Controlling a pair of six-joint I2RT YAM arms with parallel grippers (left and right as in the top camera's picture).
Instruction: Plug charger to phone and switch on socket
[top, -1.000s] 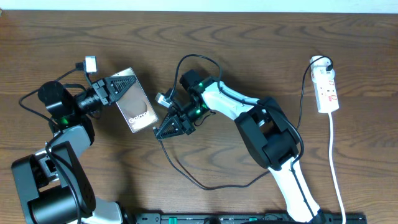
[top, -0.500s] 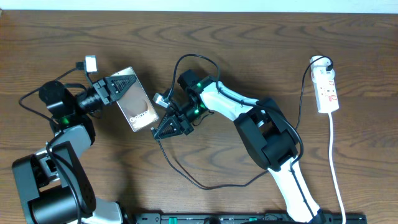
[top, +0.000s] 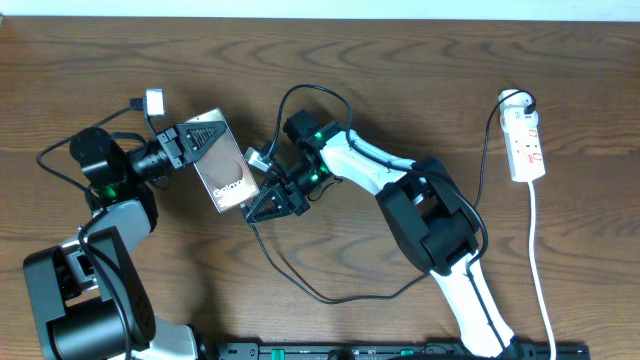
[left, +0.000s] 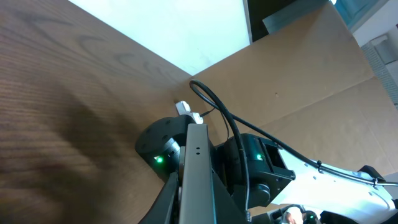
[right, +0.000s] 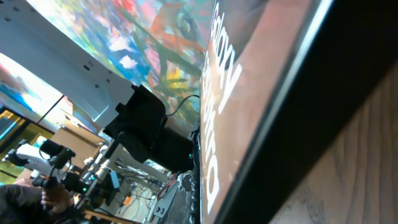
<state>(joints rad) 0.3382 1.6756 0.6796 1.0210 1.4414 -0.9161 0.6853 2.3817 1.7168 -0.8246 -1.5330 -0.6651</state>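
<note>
With left gripper (top: 188, 141) clamped on one end of the stiff, slick phone (top: 226, 172) and right gripper (top: 268, 208) apparently pinching the limp charger (top: 330, 302), hold close behind its plug tip.

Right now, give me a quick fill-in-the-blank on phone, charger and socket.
The phone is held by the ____ gripper.
The charger loops across the table up to the ____ gripper.
The socket, lying apart from both grippers, is ____ in colour.
Missing words: left; right; white.
</note>
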